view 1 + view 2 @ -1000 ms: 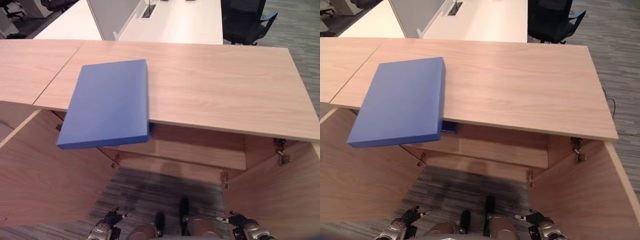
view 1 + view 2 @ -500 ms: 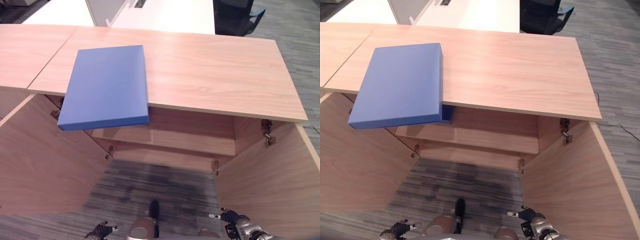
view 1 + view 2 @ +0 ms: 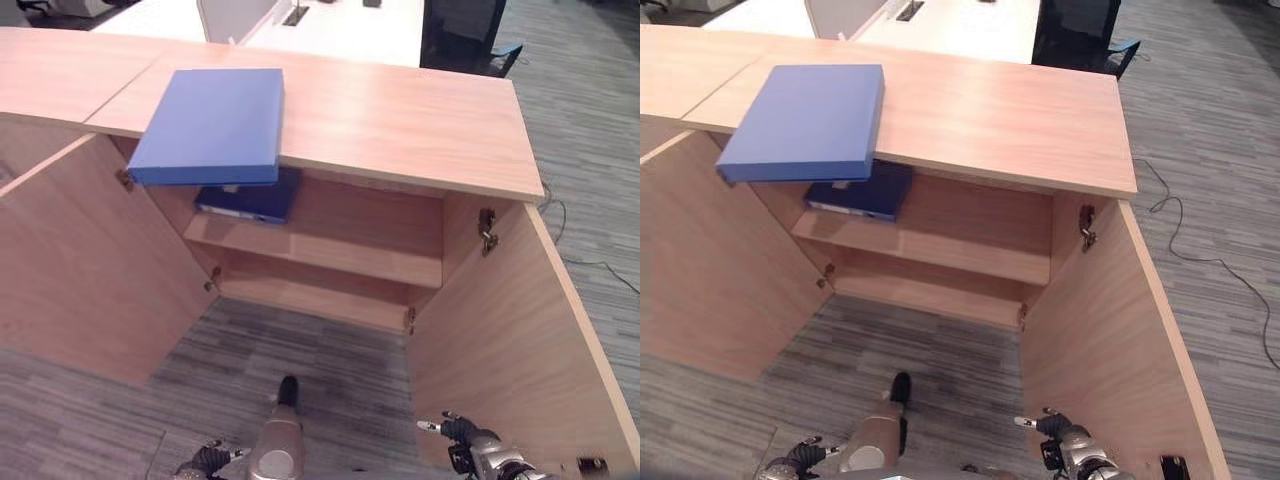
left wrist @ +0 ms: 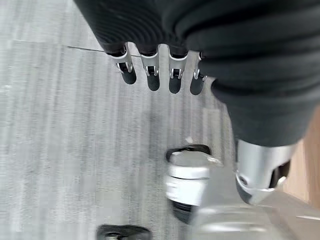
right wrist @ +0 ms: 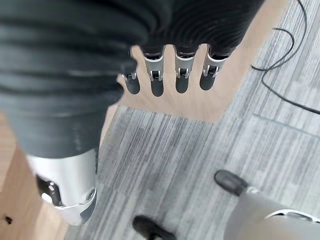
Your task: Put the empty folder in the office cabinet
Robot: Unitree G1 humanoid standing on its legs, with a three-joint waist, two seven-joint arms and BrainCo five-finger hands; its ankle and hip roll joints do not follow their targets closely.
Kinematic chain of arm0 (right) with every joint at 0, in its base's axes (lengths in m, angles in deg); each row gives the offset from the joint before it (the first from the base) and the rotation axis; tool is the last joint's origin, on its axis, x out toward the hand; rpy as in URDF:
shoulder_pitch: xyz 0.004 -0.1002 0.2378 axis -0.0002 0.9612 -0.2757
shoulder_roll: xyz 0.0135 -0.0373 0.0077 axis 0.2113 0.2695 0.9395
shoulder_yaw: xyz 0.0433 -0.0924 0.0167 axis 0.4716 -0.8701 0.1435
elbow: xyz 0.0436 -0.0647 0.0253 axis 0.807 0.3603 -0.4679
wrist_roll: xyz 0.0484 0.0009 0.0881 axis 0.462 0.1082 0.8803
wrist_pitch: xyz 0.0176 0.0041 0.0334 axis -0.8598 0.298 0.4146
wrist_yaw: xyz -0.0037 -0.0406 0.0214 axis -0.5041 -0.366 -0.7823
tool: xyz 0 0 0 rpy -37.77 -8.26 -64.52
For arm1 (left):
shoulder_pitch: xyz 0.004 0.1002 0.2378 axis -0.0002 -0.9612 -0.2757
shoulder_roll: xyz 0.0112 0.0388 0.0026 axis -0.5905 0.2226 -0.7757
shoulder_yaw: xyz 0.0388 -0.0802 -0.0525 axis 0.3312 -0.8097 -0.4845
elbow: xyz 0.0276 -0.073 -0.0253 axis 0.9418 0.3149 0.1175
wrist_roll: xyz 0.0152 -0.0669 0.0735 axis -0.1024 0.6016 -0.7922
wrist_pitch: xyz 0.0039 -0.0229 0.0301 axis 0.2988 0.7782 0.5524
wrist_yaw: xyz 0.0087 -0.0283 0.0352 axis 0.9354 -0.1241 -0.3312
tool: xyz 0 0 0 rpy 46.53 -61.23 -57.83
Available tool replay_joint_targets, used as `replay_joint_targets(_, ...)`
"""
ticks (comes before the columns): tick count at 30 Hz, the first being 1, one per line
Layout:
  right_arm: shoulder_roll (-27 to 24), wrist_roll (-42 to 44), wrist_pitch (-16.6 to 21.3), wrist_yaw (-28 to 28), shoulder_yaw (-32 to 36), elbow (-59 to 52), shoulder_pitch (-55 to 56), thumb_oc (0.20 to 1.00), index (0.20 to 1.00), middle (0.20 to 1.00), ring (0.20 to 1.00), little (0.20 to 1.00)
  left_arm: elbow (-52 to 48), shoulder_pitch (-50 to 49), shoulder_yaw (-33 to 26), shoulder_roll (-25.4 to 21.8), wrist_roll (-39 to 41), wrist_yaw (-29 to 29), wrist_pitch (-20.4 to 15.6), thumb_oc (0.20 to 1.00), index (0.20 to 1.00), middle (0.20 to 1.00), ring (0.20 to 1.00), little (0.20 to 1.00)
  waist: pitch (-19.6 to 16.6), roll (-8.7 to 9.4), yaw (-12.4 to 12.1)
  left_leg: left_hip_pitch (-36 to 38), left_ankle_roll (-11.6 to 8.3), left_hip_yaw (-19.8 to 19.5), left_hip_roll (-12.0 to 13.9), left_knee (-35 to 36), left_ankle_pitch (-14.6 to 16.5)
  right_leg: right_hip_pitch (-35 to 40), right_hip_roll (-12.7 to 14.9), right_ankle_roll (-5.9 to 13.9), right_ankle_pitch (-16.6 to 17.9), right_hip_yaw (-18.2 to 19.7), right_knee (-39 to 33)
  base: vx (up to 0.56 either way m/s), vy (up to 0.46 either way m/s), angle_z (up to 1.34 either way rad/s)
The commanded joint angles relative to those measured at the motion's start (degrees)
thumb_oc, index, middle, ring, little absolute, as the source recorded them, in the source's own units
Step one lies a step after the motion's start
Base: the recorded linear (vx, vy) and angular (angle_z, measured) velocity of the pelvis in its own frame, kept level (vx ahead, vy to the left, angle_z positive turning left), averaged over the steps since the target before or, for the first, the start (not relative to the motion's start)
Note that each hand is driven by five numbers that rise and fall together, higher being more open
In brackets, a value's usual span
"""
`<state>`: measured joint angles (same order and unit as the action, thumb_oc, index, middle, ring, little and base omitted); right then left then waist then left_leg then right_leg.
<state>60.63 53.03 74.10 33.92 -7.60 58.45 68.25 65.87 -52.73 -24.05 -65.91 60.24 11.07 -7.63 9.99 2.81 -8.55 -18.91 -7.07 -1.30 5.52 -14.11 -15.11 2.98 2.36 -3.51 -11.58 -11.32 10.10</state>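
A light blue folder [image 3: 210, 125] lies flat on the wooden cabinet top [image 3: 400, 120], at its left, with its near end jutting out over the front edge. Both cabinet doors stand open. A darker blue folder [image 3: 250, 198] lies on the upper shelf [image 3: 340, 255] inside, just below the overhanging one. My left hand [image 3: 205, 462] and right hand [image 3: 470, 452] hang at my sides, well above the floor. Each wrist view shows straight fingers [image 4: 152, 80] [image 5: 156, 80] with nothing in them.
The open left door [image 3: 80, 270] and right door [image 3: 500, 330] flank the grey carpet in front of the cabinet. A white desk [image 3: 340, 25] and a dark office chair [image 3: 460, 35] stand behind the cabinet.
The camera has drawn back, so the whole picture has shifted and the cabinet's inside with the darker folder on its shelf has come into sight. The light blue folder stays as before, while both hands have moved with the camera.
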Motion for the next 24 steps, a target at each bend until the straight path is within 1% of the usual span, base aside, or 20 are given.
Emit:
replay_joint_targets(1, -1.66, 4.42, 1.31, 1.05, 2.60, -3.65, -1.33, 1.000, 1.000, 1.000, 1.000, 1.000, -2.98, 1.34, -1.40, -0.05, 2.92, -1.31, -1.52, 1.000, 1.000, 1.000, 1.000, 1.000, 1.91, 1.25, 1.98, 1.18, 6.77, -1.74, -2.12, -6.13, 13.67, -0.74, 1.83, 4.65, 3.66, 1.36, -2.24, -0.06, 0.125, -0.29)
replay_joint_targets(2, -1.91, 4.75, 1.32, 1.21, 3.28, -3.47, -0.93, 1.000, 1.000, 1.000, 1.000, 1.000, -4.61, 0.96, -1.38, -0.19, 3.49, -1.57, -1.76, 1.000, 1.000, 1.000, 1.000, 1.000, 1.38, 1.88, 2.49, 4.52, 6.91, -2.68, 1.55, -5.76, 14.05, -0.65, 2.94, 5.15, 4.28, 0.98, -2.76, -0.03, 0.100, -0.07)
replay_joint_targets(4, -1.91, 4.75, 1.32, 1.21, 3.28, -3.47, -0.94, 1.000, 1.000, 1.000, 1.000, 1.000, -4.61, 0.96, -1.39, -0.19, 3.49, -1.57, -1.76, 1.000, 1.000, 1.000, 1.000, 1.000, 1.27, 1.91, 2.58, 4.42, 6.91, -2.75, 1.50, -5.62, 13.91, -0.75, 2.96, 5.15, 4.33, 0.90, -2.79, 0.03, 0.098, 0.11)
replay_joint_targets(5, -2.27, 4.98, 1.32, 1.10, 4.03, -3.10, -0.48, 1.000, 1.000, 1.000, 1.000, 1.000, -5.50, 0.81, -1.29, -0.37, 4.08, -1.76, -2.06, 1.000, 1.000, 1.000, 1.000, 1.000, 0.45, 1.39, 3.22, 9.22, 5.83, -4.00, 4.16, -1.99, 13.48, -0.42, 3.39, 5.88, 4.43, 1.21, -3.05, 0.06, 0.133, 0.26)
replay_joint_targets(6, -2.27, 4.98, 1.32, 1.10, 4.03, -3.10, -0.49, 1.000, 1.000, 1.000, 1.000, 1.000, -5.50, 0.82, -1.30, -0.37, 4.08, -1.76, -2.06, 1.000, 1.000, 1.000, 1.000, 1.000, 0.36, 1.42, 3.30, 9.14, 5.83, -4.06, 4.11, -1.84, 13.33, -0.50, 3.42, 5.88, 4.48, 1.14, -3.09, 0.15, 0.338, 0.18)
replay_joint_targets(7, -2.72, 5.03, 1.02, 0.95, 5.36, -2.24, 0.56, 1.000, 1.000, 1.000, 1.000, 1.000, -6.69, 0.91, -0.51, -0.24, 4.14, -1.78, -2.27, 1.000, 1.000, 1.000, 1.000, 1.000, -0.80, 0.34, 4.44, 11.90, 4.37, -4.57, 5.66, 3.72, 12.86, -0.20, 4.17, 6.84, 4.24, 0.79, -3.35, 0.11, 0.322, 0.27)
replay_joint_targets(10, -3.33, 5.10, 0.77, 1.21, 7.86, -1.03, 1.78, 1.000, 1.000, 1.000, 1.000, 1.000, -7.93, 2.32, 1.60, 0.45, 3.87, -1.72, -2.63, 1.000, 1.000, 1.000, 1.000, 1.000, -1.89, -1.65, 5.76, 13.24, 2.42, -0.04, 6.92, 10.82, 11.79, -0.04, 6.68, 8.76, 4.46, -0.34, -3.55, 0.09, 0.458, 0.17)
replay_joint_targets(11, -3.23, 4.99, 0.61, 1.45, 8.53, -0.46, 1.97, 1.000, 1.000, 1.000, 1.000, 1.000, -8.74, 2.61, 2.43, 0.54, 3.41, -1.47, -2.60, 1.000, 1.000, 1.000, 1.000, 1.000, -2.37, -2.11, 6.14, 13.96, 1.89, 0.57, 6.67, 12.42, 12.05, -0.13, 7.41, 9.26, 4.88, -0.43, -3.72, 0.10, 0.449, 0.32)
replay_joint_targets(12, -3.08, 5.15, 0.47, 1.80, 9.32, -0.01, 2.23, 1.000, 1.000, 1.000, 1.000, 1.000, -9.27, 3.14, 3.45, 0.57, 2.70, -1.31, -2.76, 1.000, 1.000, 1.000, 1.000, 1.000, -2.68, -2.30, 6.58, 14.05, 1.86, 0.29, 5.59, 12.88, 12.65, -0.17, 8.62, 9.98, 5.95, -0.56, -4.05, 0.11, 0.419, 0.29)
replay_joint_targets(14, -2.90, 5.86, 0.38, 1.89, 10.92, 0.92, 2.58, 1.000, 1.000, 1.000, 1.000, 1.000, -11.11, 3.87, 5.54, 0.15, 2.15, -0.12, -3.19, 1.000, 1.000, 1.000, 1.000, 1.000, -3.16, -2.36, 7.38, 14.27, 2.28, 0.88, 3.19, 13.12, 13.87, -0.63, 11.58, 11.52, 9.36, -0.79, -4.32, 0.10, 0.443, 0.23)
replay_joint_targets(15, -2.75, 6.02, 0.13, 1.71, 11.48, 1.30, 2.86, 1.000, 1.000, 1.000, 1.000, 1.000, -13.18, 3.70, 5.98, -0.45, 2.53, 0.83, -3.34, 1.000, 1.000, 1.000, 1.000, 1.000, -3.19, -2.52, 7.51, 14.28, 3.00, 1.24, 1.91, 13.10, 14.69, -1.08, 12.84, 12.07, 11.13, -0.54, -4.35, 0.10, 0.600, 0.15)
replay_joint_targets(16, -2.47, 5.45, -0.12, 1.48, 11.91, 2.10, 2.85, 1.000, 1.000, 1.000, 1.000, 1.000, -16.04, 3.15, 5.87, -1.58, 3.27, 1.56, -3.49, 1.000, 1.000, 1.000, 1.000, 1.000, -3.26, -2.72, 7.39, 14.52, 4.52, 1.90, -0.56, 13.07, 16.14, -1.84, 15.23, 12.77, 14.40, -0.21, -4.01, 0.08, 0.453, 0.09)
replay_joint_targets(17, -2.46, 5.44, -0.12, 1.48, 11.91, 2.10, 2.85, 1.000, 1.000, 1.000, 1.000, 1.000, -16.08, 3.12, 5.87, -1.61, 3.27, 1.57, -3.46, 1.000, 1.000, 1.000, 1.000, 1.000, -3.28, -2.65, 7.36, 14.50, 4.57, 1.95, -0.64, 13.02, 16.17, -1.87, 15.30, 12.83, 14.43, -0.15, -4.02, 0.06, 0.572, 0.03)
replay_joint_targets(18, -2.02, 4.90, -0.40, 1.46, 11.65, 2.25, 2.14, 1.000, 1.000, 1.000, 1.000, 1.000, -17.58, 2.55, 5.49, -2.24, 3.70, 1.54, -3.25, 1.000, 1.000, 1.000, 1.000, 1.000, -2.47, -2.95, 7.14, 14.85, 6.22, 2.78, -2.57, 12.87, 16.95, -4.42, 17.25, 12.78, 19.12, 0.33, -0.68, 0.00, 0.273, 0.01)
replay_joint_targets(19, -2.02, 4.90, -0.40, 1.46, 11.64, 2.26, 2.11, 1.000, 1.000, 1.000, 1.000, 1.000, -17.59, 2.55, 5.48, -2.25, 3.70, 1.54, -3.24, 1.000, 1.000, 1.000, 1.000, 1.000, -2.52, -2.87, 7.03, 14.77, 6.29, 2.93, -2.66, 12.82, 16.97, -4.62, 17.35, 12.85, 19.13, 0.54, -0.57, -0.02, 0.481, -0.26)
replay_joint_targets(20, -1.24, 5.11, -0.28, 1.45, 10.75, 1.57, 1.18, 1.000, 1.000, 1.000, 1.000, 1.000, -18.05, 2.28, 5.21, -2.62, 3.89, 1.74, -2.92, 1.000, 1.000, 1.000, 1.000, 1.000, -1.52, -3.80, 6.77, 14.93, 7.35, 3.66, -3.09, 12.58, 17.24, -6.76, 17.00, 11.61, 17.93, -0.39, 3.02, 0.00, 0.302, -0.55)
replay_joint_targets(21, -0.84, 5.18, -0.19, 1.39, 9.96, 0.96, 0.83, 1.000, 1.000, 1.000, 1.000, 1.000, -18.36, 1.90, 5.09, -2.81, 3.95, 1.84, -2.88, 1.000, 1.000, 1.000, 1.000, 1.000, -1.13, -4.06, 6.73, 15.91, 7.63, 4.24, -3.25, 13.02, 17.22, -7.72, 15.51, 10.98, 16.78, -0.33, 4.39, 0.02, 0.367, -0.69)
replay_joint_targets(22, -0.63, 5.23, -0.07, 1.40, 9.36, 0.55, 0.62, 1.000, 1.000, 1.000, 1.000, 1.000, -18.42, 1.80, 4.86, -2.83, 4.14, 1.86, -2.90, 1.000, 1.000, 1.000, 1.000, 1.000, -0.97, -4.16, 6.85, 16.41, 7.77, 4.51, -3.51, 13.50, 17.03, -8.37, 13.31, 10.57, 15.30, -0.15, 4.10, 0.03, 0.203, -0.51)
replay_joint_targets(23, -0.38, 5.51, 0.10, 1.42, 8.50, 0.02, 0.25, 1.000, 1.000, 1.000, 1.000, 1.000, -18.84, 1.59, 4.61, -2.73, 4.66, 1.70, -2.91, 1.000, 1.000, 1.000, 1.000, 1.000, -0.77, -4.26, 7.04, 16.76, 7.86, 4.78, -3.79, 14.12, 16.67, -9.89, 10.08, 9.85, 13.64, 0.24, 3.14, -0.01, 0.148, -0.24)
replay_joint_targets(24, -0.15, 5.52, 0.59, 1.74, 6.82, -1.22, -0.19, 1.000, 1.000, 1.000, 1.000, 1.000, -19.58, 1.52, 3.92, -2.81, 5.38, 1.45, -2.97, 1.000, 1.000, 1.000, 1.000, 1.000, 0.18, -3.86, 7.26, 17.34, 7.83, 5.32, -4.81, 14.90, 16.53, -10.91, 5.74, 9.53, 12.41, 0.53, -0.85, -0.02, 0.079, -0.14)
